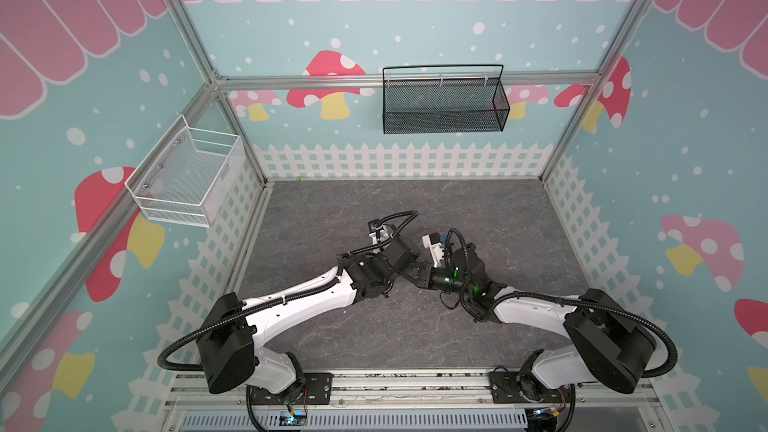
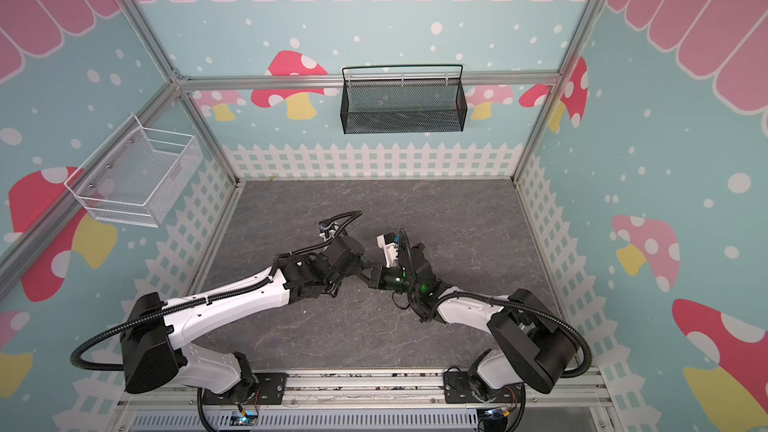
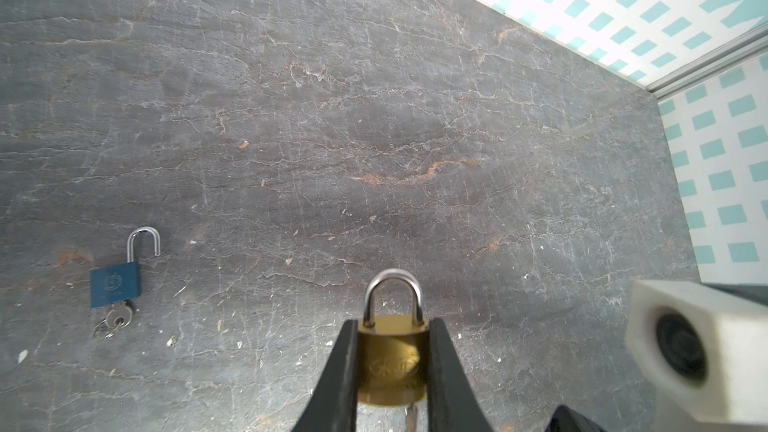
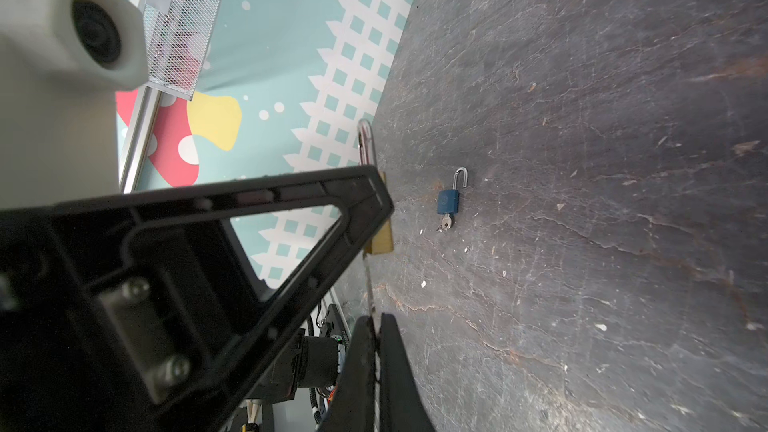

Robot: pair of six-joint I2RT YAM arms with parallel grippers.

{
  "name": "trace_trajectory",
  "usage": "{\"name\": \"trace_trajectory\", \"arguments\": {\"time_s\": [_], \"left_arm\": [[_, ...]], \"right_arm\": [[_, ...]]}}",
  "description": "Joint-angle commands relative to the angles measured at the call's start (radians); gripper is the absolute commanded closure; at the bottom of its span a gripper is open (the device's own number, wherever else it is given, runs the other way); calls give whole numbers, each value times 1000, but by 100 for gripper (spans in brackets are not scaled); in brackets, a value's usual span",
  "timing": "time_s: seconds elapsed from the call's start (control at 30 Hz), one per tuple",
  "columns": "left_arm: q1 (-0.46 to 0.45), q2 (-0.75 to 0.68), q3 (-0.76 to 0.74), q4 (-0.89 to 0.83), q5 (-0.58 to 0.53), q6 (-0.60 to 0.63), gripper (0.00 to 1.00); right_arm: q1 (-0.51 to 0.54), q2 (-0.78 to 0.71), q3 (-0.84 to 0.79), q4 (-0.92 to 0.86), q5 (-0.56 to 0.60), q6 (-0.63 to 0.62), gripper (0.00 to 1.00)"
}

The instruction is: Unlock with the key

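My left gripper (image 3: 392, 326) is shut on a brass padlock (image 3: 392, 353), its black fingers pressing both sides of the body. The silver shackle (image 3: 394, 292) is closed and points away from the wrist. My right gripper (image 4: 377, 320) is shut on the key (image 4: 370, 284), a thin dark metal strip that runs from the jaws up to the underside of the brass padlock (image 4: 382, 238). A bit of the key (image 3: 411, 415) shows just below the lock body. In both top views the two grippers meet nose to nose above the middle of the floor (image 1: 415, 273).
A blue padlock (image 3: 116, 284) lies flat on the grey stone floor with its shackle open and its own key and ring in it. A white wire basket (image 1: 187, 176) hangs on the left wall. A black mesh basket (image 1: 444, 101) hangs on the back wall.
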Motion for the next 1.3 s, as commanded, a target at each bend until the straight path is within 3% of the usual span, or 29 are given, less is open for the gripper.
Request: {"name": "trace_trajectory", "arguments": {"time_s": [0.0,1.27], "left_arm": [[-12,-22,19,-6,1,-20,100],[-3,-55,-16,4,-28,-31,100]], "right_arm": [[-3,14,30,52,0,10,100],[19,17,79,-96,51,-90,100]]}}
